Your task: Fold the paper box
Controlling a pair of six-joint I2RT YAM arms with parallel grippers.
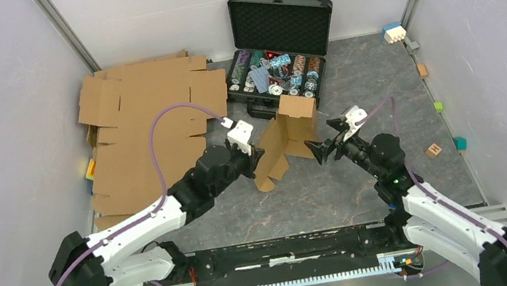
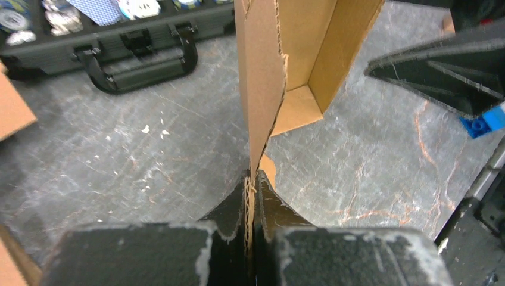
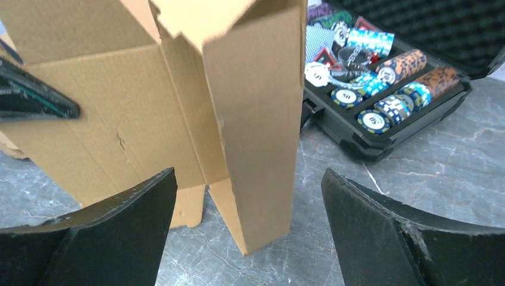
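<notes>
left gripper (image 2: 255, 179): It was pinched tight on a thin edge of the paper box (image 2: 262, 71). The cardboard was squeezed between its two black fingers.
right gripper (image 3: 249, 173): It was spread wide and held nothing. The tall wall of the paper box stood right in front of it, in line with the gap between its fingers. I could not tell if a finger touched the wall.
paper box: It was only half folded. One tall part stood up straight, and other flaps hung open and low toward the left gripper. It sat in the middle of the table (image 1: 334, 184), between the two grippers and just in front of the chip case.
chip case (image 1: 280, 12): It was black, with its lid up and bumpy foam inside. Rows of coloured poker chips (image 1: 278, 74) filled the bottom.
cardboard sheets (image 1: 148, 129): These were big, flat and brown. They lay at the far left of the table.
small blocks (image 1: 434, 150): A few lay along the right edge, well apart from the box.
</notes>
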